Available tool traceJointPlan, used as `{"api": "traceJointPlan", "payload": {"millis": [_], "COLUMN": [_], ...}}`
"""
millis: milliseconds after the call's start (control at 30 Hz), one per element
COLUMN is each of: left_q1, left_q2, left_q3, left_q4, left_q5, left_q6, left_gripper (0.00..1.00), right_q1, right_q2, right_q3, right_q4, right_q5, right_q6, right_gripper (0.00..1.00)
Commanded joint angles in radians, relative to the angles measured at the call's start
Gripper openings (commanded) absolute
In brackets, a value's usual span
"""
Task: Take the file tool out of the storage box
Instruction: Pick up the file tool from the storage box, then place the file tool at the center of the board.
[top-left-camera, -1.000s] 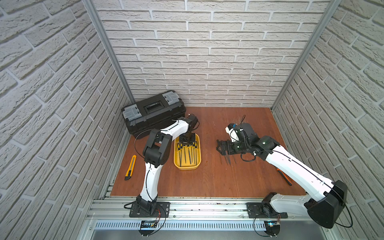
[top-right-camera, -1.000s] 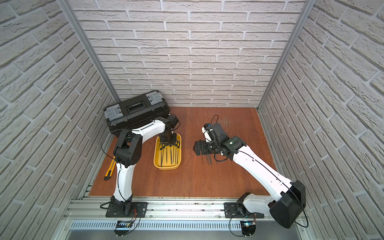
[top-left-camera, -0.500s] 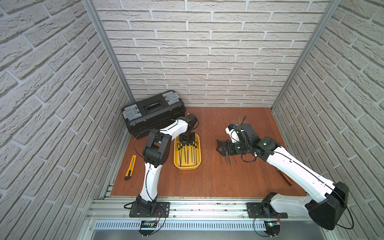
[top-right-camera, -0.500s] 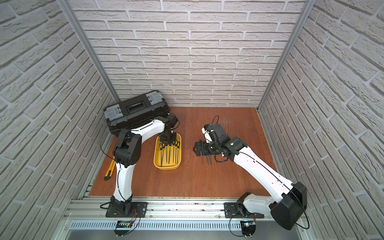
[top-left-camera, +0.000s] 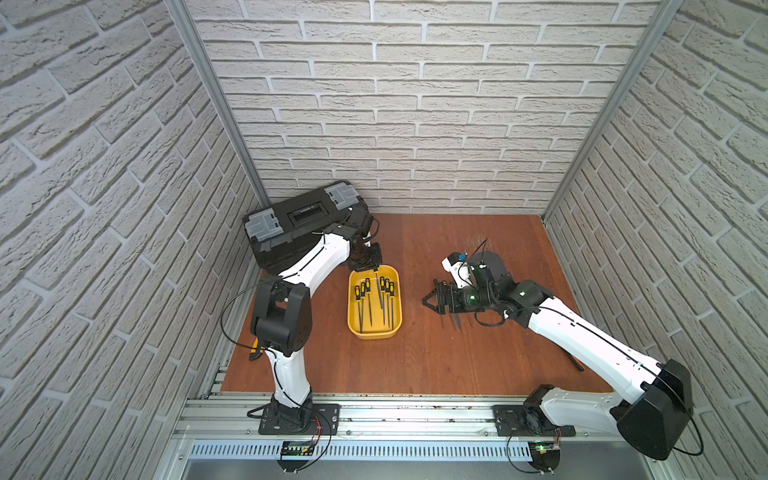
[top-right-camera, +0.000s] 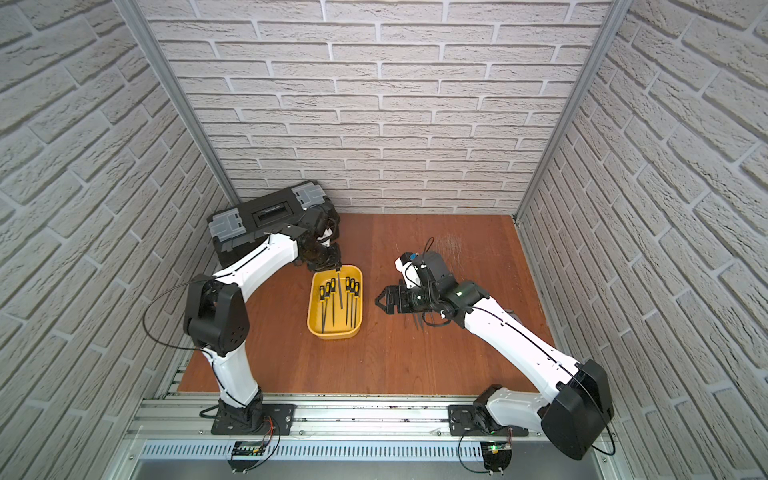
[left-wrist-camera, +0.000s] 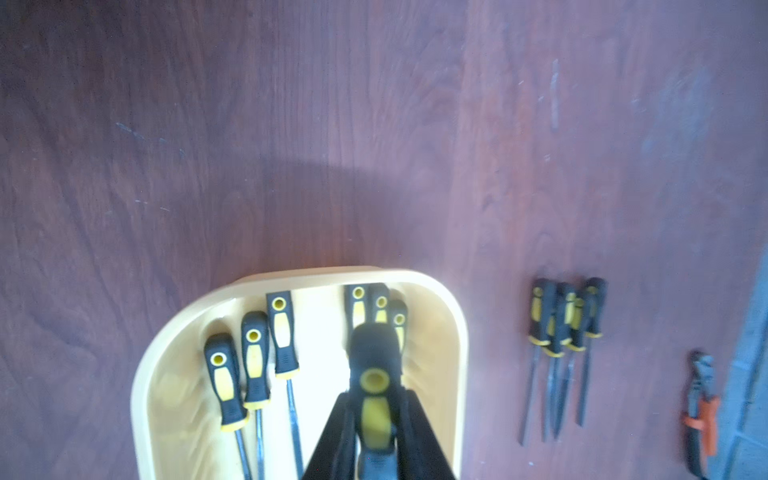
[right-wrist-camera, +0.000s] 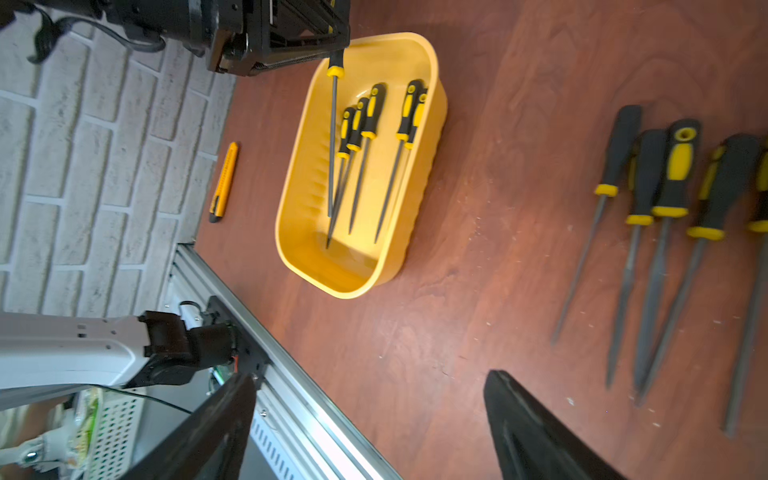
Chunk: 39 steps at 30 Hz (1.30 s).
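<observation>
File tool (right-wrist-camera: 332, 137) is clamped by its handle in the left hand (left-wrist-camera: 376, 401) at the far end of the yellow storage box (top-left-camera: 374, 334). It slants down over the middle of the box, between two trios of other files (left-wrist-camera: 253, 365) lying inside. Whether its tip touches the bottom I cannot tell. It has a black handle with a yellow inlay and collar, and a slim dark grey shaft. The right hand (top-left-camera: 429, 298) hangs released over the counter (top-left-camera: 415, 365), right of the box, nothing between its fingers.
</observation>
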<state>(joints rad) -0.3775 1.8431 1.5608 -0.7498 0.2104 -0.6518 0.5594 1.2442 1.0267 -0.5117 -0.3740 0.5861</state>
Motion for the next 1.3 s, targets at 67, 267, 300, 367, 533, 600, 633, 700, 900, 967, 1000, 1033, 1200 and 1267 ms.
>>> {"api": "traceJointPlan", "payload": {"millis": [67, 267, 300, 367, 533, 600, 633, 700, 900, 967, 1000, 1033, 1200, 1267], "left_q1": [0.009, 0.014, 0.014, 0.014, 0.014, 0.014, 0.013, 0.014, 0.011, 0.012, 0.011, 0.011, 0.012, 0.012], "left_q2": [-0.086, -0.129, -0.136, -0.15, -0.174, -0.181, -0.186, -0.191, -0.197, -0.2, -0.202, -0.203, -0.204, -0.205], "left_q3": [-0.045, -0.063, -0.065, -0.064, -0.062, -0.064, -0.066, -0.068, -0.067, -0.066, -0.065, -0.065, -0.065, -0.065], "left_q4": [0.117, 0.182, 0.188, 0.19, 0.194, 0.196, 0.197, 0.199, 0.199, 0.198, 0.198, 0.198, 0.195, 0.193], "left_q5": [0.143, 0.243, 0.252, 0.269, 0.31, 0.317, 0.318, 0.323, 0.337, 0.337, 0.34, 0.34, 0.342, 0.343], "left_q6": [-0.073, -0.131, -0.136, -0.145, -0.159, -0.162, -0.164, -0.167, -0.172, -0.172, -0.171, -0.174, -0.174, -0.175], "left_gripper": [0.14, 0.14, 0.15, 0.15, 0.15, 0.15, 0.15, 0.15, 0.15, 0.15, 0.15, 0.15, 0.15, 0.15], "right_q1": [0.021, 0.046, 0.048, 0.048, 0.047, 0.048, 0.047, 0.048, 0.048, 0.049, 0.049, 0.05, 0.05, 0.051], "right_q2": [0.062, 0.178, 0.195, 0.23, 0.288, 0.304, 0.312, 0.325, 0.358, 0.363, 0.365, 0.366, 0.371, 0.373], "right_q3": [-0.01, 0.053, 0.066, 0.096, 0.16, 0.175, 0.181, 0.194, 0.225, 0.23, 0.231, 0.231, 0.234, 0.237], "right_q4": [0.224, 0.317, 0.322, 0.324, 0.296, 0.296, 0.298, 0.297, 0.287, 0.283, 0.281, 0.28, 0.275, 0.271], "right_q5": [-0.104, -0.14, -0.142, -0.148, -0.146, -0.15, -0.152, -0.154, -0.155, -0.155, -0.155, -0.155, -0.155, -0.155], "right_q6": [0.099, 0.105, 0.101, 0.087, 0.057, 0.055, 0.056, 0.056, 0.05, 0.045, 0.047, 0.044, 0.041, 0.04], "right_gripper": [0.77, 0.57, 0.54, 0.51, 0.45, 0.42, 0.41, 0.38, 0.31, 0.29, 0.28, 0.27, 0.2, 0.16]}}
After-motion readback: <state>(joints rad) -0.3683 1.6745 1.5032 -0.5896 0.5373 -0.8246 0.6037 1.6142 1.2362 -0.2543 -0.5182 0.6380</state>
